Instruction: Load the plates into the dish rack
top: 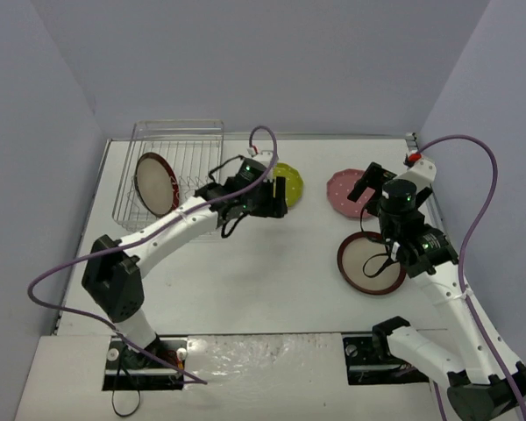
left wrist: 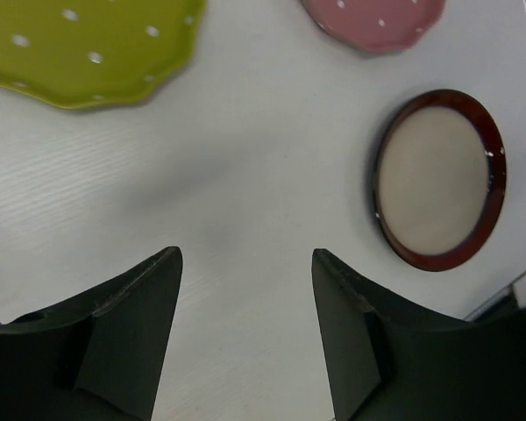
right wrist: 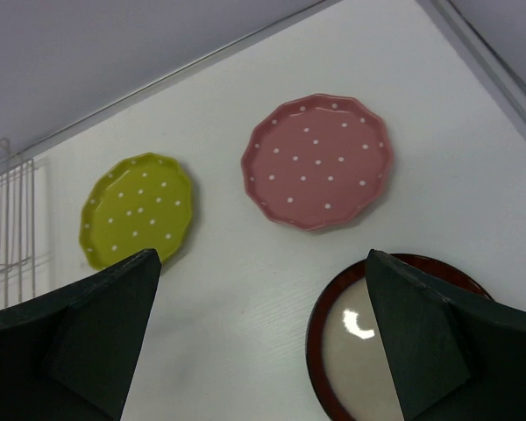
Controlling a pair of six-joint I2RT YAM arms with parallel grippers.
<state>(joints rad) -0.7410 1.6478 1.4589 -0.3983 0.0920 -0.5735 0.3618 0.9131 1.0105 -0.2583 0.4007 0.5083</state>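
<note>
The dish rack (top: 195, 158) stands at the far left with one red-brown-rimmed plate (top: 156, 184) upright in it. The other red-brown-rimmed plate (top: 371, 263) lies flat at the right; it also shows in the left wrist view (left wrist: 438, 180) and the right wrist view (right wrist: 368, 346). The yellow-green plate (top: 290, 178) and the pink plate (top: 344, 190) lie flat at the back. My left gripper (top: 276, 196) is open and empty, above the table just by the yellow-green plate (left wrist: 88, 53). My right gripper (top: 371, 184) is open and empty, above the pink plate's right edge (right wrist: 317, 162).
Grey walls close in the table on the left, back and right. A raised rail (top: 430, 206) runs along the right edge. The arm bases (top: 145, 360) sit at the near edge. A sliver of the rack (right wrist: 4, 219) shows at the right wrist view's left.
</note>
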